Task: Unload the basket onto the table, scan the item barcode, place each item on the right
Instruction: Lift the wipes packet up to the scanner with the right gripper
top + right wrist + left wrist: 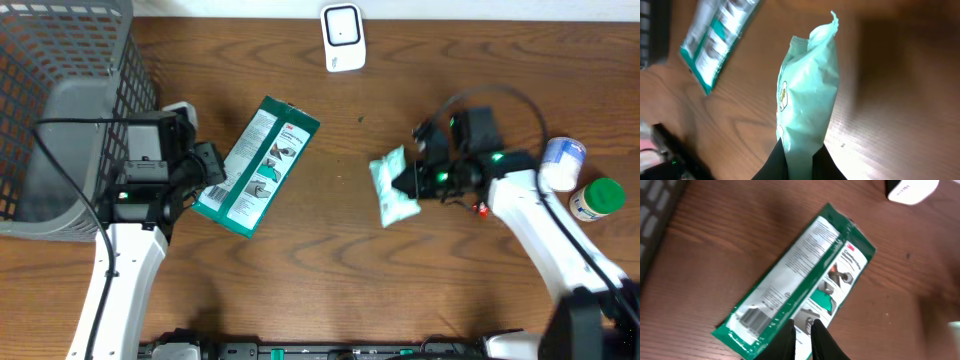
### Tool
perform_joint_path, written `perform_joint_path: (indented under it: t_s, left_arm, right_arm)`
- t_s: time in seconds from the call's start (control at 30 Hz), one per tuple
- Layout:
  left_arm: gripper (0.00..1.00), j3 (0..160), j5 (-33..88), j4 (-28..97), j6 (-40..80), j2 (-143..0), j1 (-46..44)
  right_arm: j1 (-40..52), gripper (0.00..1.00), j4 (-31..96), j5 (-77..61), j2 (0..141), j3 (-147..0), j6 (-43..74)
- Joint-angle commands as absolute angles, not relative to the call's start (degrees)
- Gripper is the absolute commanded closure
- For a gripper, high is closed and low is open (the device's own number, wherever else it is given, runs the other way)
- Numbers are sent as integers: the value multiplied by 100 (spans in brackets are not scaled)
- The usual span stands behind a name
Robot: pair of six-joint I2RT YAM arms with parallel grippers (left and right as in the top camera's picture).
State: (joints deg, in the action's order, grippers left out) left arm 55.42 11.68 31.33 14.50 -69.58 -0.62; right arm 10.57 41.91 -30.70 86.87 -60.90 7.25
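Slightly open above green packet's long edge near its 7 o'clock end: left gripper, forearm reaching up from 6. Lies on table, long axis 1 to 7; barcode toward 7, print blurred. Pinched in right gripper at 3 o'clock: mint pouch.

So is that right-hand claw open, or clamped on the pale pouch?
Shut. In the wrist view, the right gripper has its two dark fingers pressed against the lower end of the pale pouch, pinching it between them.
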Motion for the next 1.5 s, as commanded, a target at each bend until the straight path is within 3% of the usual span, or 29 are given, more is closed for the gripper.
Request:
perform_joint_path:
  t_s: [0.0,0.17,0.3,0.53,0.6,0.87,1.17,1.47]
  left_arm:
    - [85,5542,1476,2971,1214,-6775,215]
    - [85,5542,1798,2571,1114,-6652,390]
    - [77,5542,1730,2314,764,-6665,392]
    - [27,5542,1538,2193,751,-6665,395]
    - [22,5542,1538,2226,751,-6665,395]
    - [21,5540,1540,2265,751,-6665,395]
    - [21,5540,1540,2265,751,-6665,395]
    - [20,5542,1540,2268,751,-6665,395]
  right_arm:
    - [1070,99,4681,-2897,8145,-6886,-141]
    - [1070,99,4764,-4069,7596,-7550,-591]
    - [1081,99,5105,-3916,7393,-8409,-609]
    - [1245,99,6233,-2993,7909,-10318,-685]
    - [1402,99,6595,-2445,8230,-11028,-792]
    - [2180,99,7266,-1035,9673,-13262,-1297]
    - [3454,99,5907,2368,11375,-13364,-2585]
    - [3555,99,4128,2912,13168,-13364,-4062]
